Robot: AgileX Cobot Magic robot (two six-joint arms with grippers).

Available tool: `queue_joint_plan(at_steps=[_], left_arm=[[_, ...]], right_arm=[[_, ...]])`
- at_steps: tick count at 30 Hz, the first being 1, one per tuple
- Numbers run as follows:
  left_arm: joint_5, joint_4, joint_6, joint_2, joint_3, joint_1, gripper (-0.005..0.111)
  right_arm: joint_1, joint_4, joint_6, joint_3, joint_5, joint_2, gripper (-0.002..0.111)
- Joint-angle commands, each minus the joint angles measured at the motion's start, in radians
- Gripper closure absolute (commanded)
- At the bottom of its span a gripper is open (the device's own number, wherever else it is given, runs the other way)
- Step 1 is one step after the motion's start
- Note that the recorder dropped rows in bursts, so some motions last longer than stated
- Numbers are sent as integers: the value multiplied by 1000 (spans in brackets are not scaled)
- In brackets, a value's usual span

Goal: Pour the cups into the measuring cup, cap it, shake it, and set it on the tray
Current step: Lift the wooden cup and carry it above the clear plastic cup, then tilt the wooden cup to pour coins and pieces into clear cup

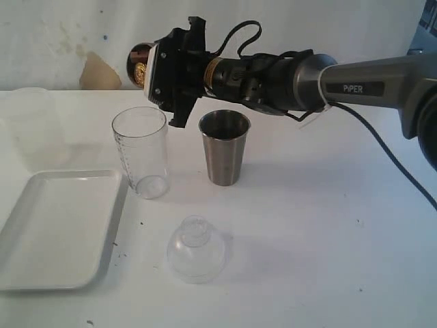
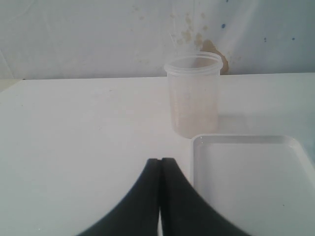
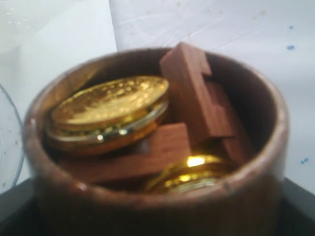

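Nearest the exterior camera, a clear domed lid [image 1: 196, 249] lies on the white table [image 1: 328, 260]. To its left is the tray [image 1: 58, 229], flat on the table and apart from the lid. Just to the right of the tray's far right corner stands the measuring cup [image 1: 141, 152], upright with its mouth open. The steel tumbler [image 1: 224, 147] stands upright beside it on the right, with a small gap between the two. Above and slightly behind the measuring cup's rim, the right gripper [image 1: 149, 70] reaches in from the right side and is clamped around the wooden cup [image 1: 136, 56]. It holds the cup in the air, tipped well over from upright and clear of the rim. The right wrist view looks into that cup, with the dark fingers pressed against its wall low on either side. Gold coins [image 3: 110, 101] and small reddish wooden blocks [image 3: 189, 93] are piled inside it. The left gripper [image 2: 160, 196] shows only in its own wrist view. Its two black fingers are pressed together with nothing between them, well above bare table just beside the tray's edge and well apart from the task's cups. Beyond them a frosted cup [image 2: 193, 96] stands upright at the tray's far edge, near the stained white wall [image 2: 98, 34].
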Motion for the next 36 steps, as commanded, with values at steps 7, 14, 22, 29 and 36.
queue_joint_plan(at_steps=[7, 14, 22, 29, 36], left_arm=[[-12, 5, -1, -3, 5, -1, 107], [-12, 5, -1, -3, 5, -1, 107], [-12, 5, -1, -3, 5, -1, 107], [-12, 5, -1, -3, 5, -1, 107], [-12, 5, -1, -3, 5, -1, 107]], right_arm=[[0, 7, -86, -7, -27, -8, 108], [0, 7, -139, -7, -27, -8, 108], [0, 7, -200, -7, -27, -8, 108], [0, 7, -233, -7, -27, -8, 108], [0, 7, -270, -7, -27, -8, 108]])
